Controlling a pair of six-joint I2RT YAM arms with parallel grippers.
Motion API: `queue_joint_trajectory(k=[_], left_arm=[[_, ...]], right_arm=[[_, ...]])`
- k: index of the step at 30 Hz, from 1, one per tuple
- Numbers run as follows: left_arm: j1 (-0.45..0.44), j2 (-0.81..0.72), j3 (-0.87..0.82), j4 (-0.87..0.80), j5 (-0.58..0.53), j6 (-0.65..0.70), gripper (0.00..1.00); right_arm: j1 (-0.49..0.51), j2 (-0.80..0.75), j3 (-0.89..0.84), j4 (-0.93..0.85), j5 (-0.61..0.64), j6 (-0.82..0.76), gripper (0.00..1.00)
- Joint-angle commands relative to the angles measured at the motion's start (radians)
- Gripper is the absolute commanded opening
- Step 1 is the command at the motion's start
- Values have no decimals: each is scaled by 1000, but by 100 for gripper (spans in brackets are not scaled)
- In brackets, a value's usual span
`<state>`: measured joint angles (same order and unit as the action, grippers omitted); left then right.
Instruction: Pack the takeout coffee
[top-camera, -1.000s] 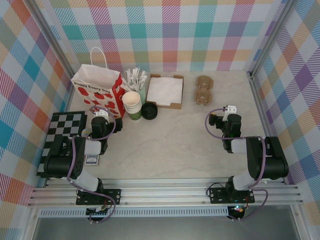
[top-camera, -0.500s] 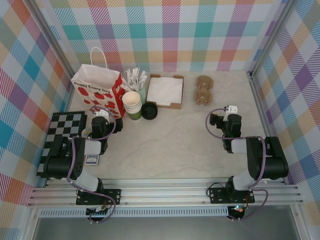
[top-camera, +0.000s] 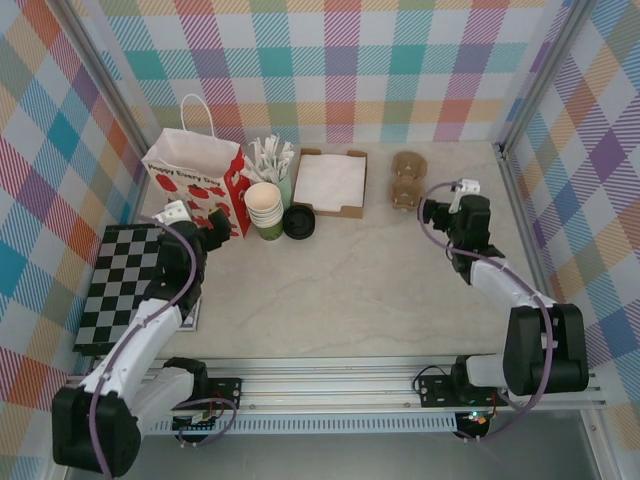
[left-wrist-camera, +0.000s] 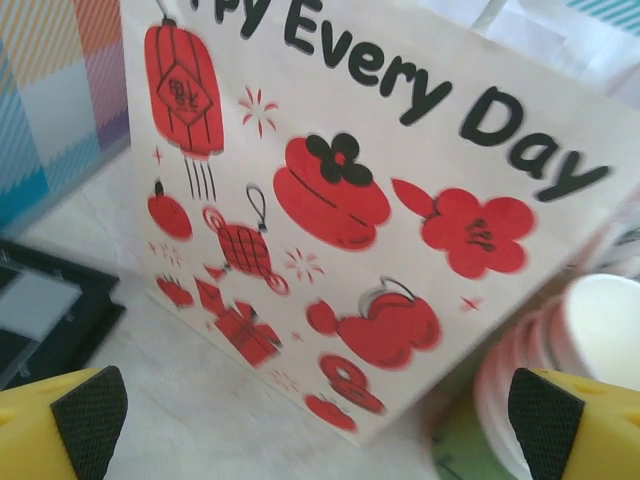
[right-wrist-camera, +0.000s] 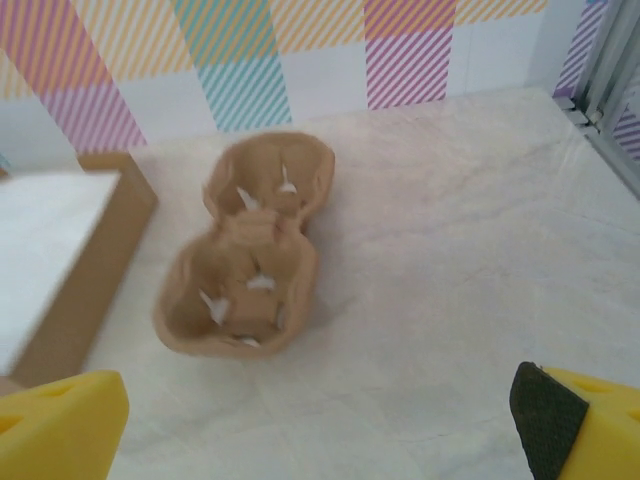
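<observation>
A stack of round black lids stands at the back of the table in front of the napkin box. My left gripper (top-camera: 213, 230) hovers to its left, facing the white paper bag (top-camera: 195, 178) printed with red fruit and "Every Day" (left-wrist-camera: 350, 200). It is open (left-wrist-camera: 318, 440) with nothing between its yellow fingers (left-wrist-camera: 85, 420). My right gripper (top-camera: 432, 212) is also open (right-wrist-camera: 310, 440) and empty. It points at a brown pulp cup carrier (right-wrist-camera: 250, 250) just ahead of it (top-camera: 407, 180).
A stack of cream cups (top-camera: 264, 205) stands between bag and lids, its rims blurred (left-wrist-camera: 600, 330). Behind it is a pale-green cup of white packets (top-camera: 272, 160). The brown napkin box (top-camera: 330, 180) sits at centre back (right-wrist-camera: 60, 250). A chessboard (top-camera: 125, 285) lies left.
Both arms have unfolded from their tucked pose. The left gripper has swung forward to the bag, and the right gripper has reached forward toward the cup carrier.
</observation>
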<state>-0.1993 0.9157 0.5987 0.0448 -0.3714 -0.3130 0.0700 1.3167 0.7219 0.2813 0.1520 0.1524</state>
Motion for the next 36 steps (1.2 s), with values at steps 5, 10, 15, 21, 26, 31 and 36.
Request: queue_joint_trajectory(k=[5, 10, 15, 21, 26, 31, 36], left_arm=[[-154, -37, 207, -573, 48, -524, 100], [-177, 135, 372, -675, 237, -640, 100], [-177, 311, 569, -719, 308, -691, 97], [-177, 471, 698, -708, 276, -753, 79], [-177, 579, 783, -754, 202, -768, 59], [-176, 670, 873, -800, 173, -738, 46], [-176, 717, 910, -829, 130, -729, 38]], right_arm=[[2, 14, 228, -412, -119, 457, 100], [3, 67, 381, -539, -122, 581, 100], [2, 78, 431, -536, -235, 621, 100], [3, 88, 516, -640, -258, 526, 100], [4, 98, 567, -714, -237, 462, 100], [4, 85, 538, -704, -225, 443, 100], [4, 85, 542, -739, -205, 408, 100]])
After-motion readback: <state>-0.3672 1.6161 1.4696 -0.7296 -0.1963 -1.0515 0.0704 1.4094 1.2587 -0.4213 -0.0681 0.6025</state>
